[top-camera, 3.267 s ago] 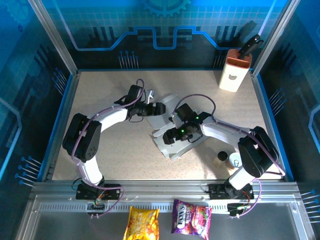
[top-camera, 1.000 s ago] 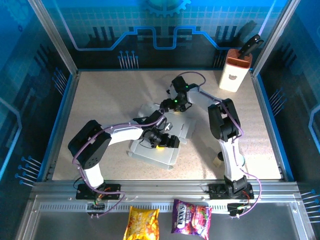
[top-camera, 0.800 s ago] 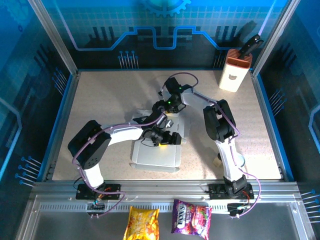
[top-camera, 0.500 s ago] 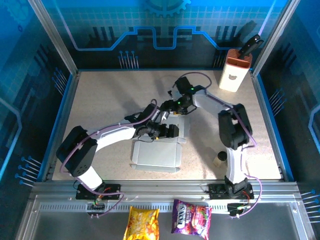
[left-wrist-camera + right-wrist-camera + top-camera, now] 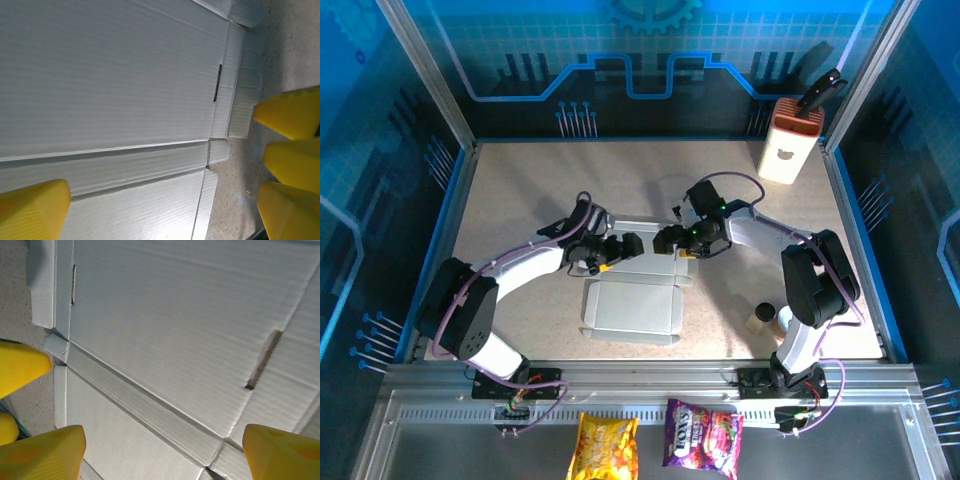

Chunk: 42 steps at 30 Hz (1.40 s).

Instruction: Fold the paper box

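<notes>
Both jaws wide open, empty, over the box (image 5: 632,308).
We see left jaws and right jaws facing each other, tips near, above the box's far edge; box lies flat mid-surface (image 5: 520,190), between the arms.

Your paper box (image 5: 632,308) is lying flat.
You're seeing pale grey creased cardboard resting unfolded near the middle of the table (image 5: 520,200).
</notes>
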Motion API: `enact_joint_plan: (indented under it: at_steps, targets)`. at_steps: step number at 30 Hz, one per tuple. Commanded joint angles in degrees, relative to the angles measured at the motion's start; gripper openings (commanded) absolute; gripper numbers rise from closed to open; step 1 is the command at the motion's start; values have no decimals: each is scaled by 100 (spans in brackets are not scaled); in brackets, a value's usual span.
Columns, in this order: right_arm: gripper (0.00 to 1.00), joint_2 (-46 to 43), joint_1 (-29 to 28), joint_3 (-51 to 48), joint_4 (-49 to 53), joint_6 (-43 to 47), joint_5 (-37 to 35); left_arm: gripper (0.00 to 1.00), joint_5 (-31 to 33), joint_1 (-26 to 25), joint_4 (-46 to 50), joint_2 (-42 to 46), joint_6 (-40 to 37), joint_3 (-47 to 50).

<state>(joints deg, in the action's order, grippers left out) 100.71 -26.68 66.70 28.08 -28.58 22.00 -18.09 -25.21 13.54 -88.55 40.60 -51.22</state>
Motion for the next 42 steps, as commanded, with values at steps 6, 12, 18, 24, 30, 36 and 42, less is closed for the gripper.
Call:
enact_joint_plan:
  at_steps: [6, 12, 18, 24, 30, 36, 42]
  targets:
    - [81, 382, -303, -103, -517, -244, 238, 79, -574, 377, -329, -121, -88, 285]
    - [79, 877, -268, 144, -575, -215, 217, 75, -435, 480, -90, -569, -405, 45]
    - [78, 1176, -124, 386, -509, -148, 113, 73, -488, 604, -53, -925, -567, -191]
    - [78, 1471, 138, 749, -404, -19, 199, 73, -615, 623, -29, -1433, -627, -725]
    - [78, 1855, 344, 1346, -148, 122, 245, 73, -623, 658, 69, -1939, -748, -1359]
    - [77, 1880, 437, 1545, 99, 216, 126, 73, -641, 708, 128, -2153, -856, -1755]
    - [77, 1591, 470, 1279, 285, 261, -183, 73, -531, 716, 138, -1687, -886, -1633]
